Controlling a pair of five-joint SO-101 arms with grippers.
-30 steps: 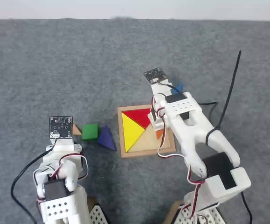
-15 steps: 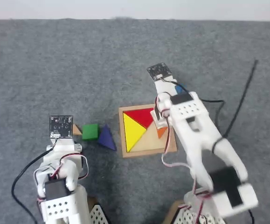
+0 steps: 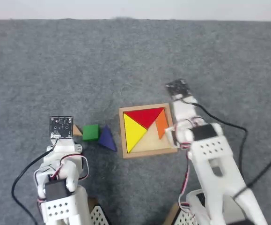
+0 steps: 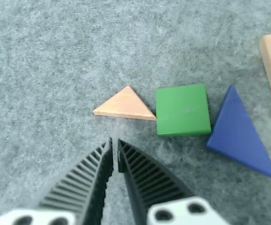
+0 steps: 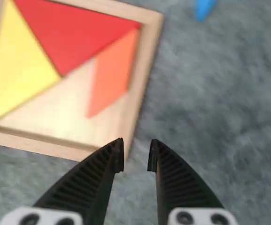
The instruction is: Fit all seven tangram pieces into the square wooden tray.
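Three pieces are sitting in the square wooden tray (image 3: 145, 153). A large red triangle (image 3: 145, 117) is filling its far part. A large yellow triangle (image 3: 132, 132) is lying against its left side. An orange parallelogram (image 3: 162, 124) is lying along its right side, touching the red one. Bare wood is showing in the tray's near right part.

Three more pieces are lying in a row on the grey felt-like table cover (image 3: 79, 61), left of the tray. A dark blue triangle (image 3: 106, 138) is lying nearest the tray, with a green square block (image 3: 90, 132) just beside it. A small pale wooden triangle (image 3: 77, 131) is touching the green block's left edge with one corner. Part of a light blue piece (image 5: 203, 8) is showing on the cover past the tray's far right corner.

The left gripper (image 4: 114, 146) is hanging just on the near side of the pale triangle, apart from it. Its ribbed black fingers (image 4: 93, 171) are pressing almost together, with only a thin empty slit between them. The right gripper (image 5: 135, 153) is hovering over the tray's near right rim, its fingers standing a little apart and empty.
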